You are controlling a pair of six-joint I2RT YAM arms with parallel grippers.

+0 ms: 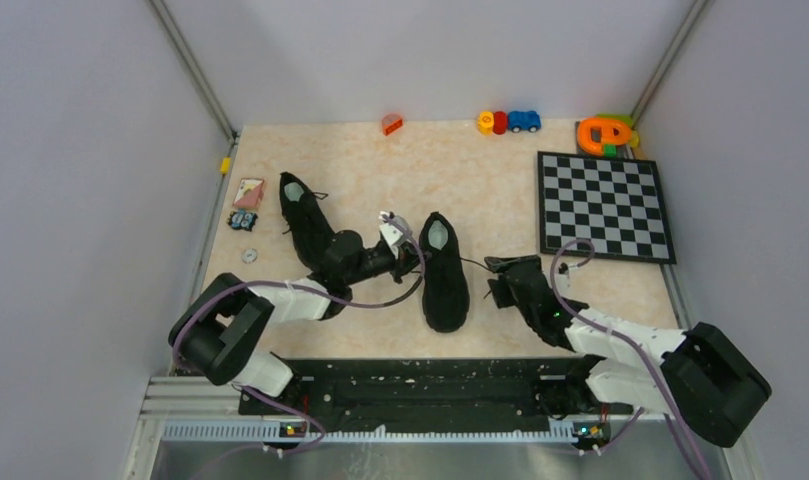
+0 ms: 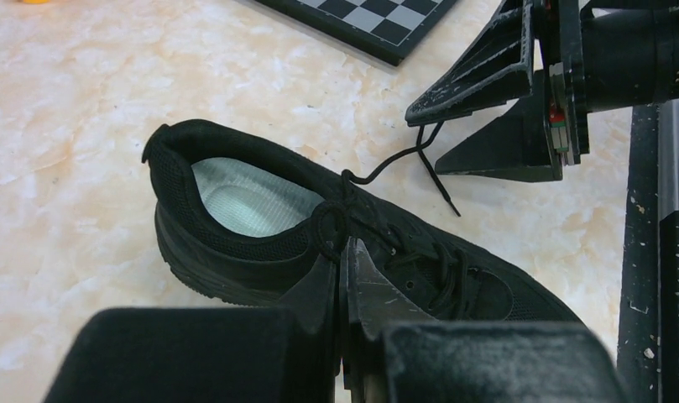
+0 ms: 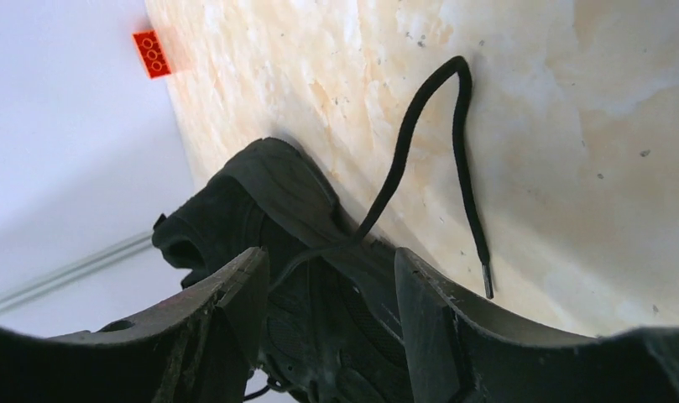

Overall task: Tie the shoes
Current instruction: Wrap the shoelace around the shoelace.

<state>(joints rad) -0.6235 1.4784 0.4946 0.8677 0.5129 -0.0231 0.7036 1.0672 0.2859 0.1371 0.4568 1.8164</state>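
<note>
Black lace (image 3: 401, 151) from the middle shoe (image 1: 445, 272) is laid out loose on the table (image 1: 380, 170). The right gripper (image 3: 327, 260) is spread around it, probably to catch it. At the tongue, the left gripper (image 2: 344, 252) is pressed together, seemingly to hold the other lace. The second shoe (image 1: 302, 220) is set aside behind the left arm.
</note>
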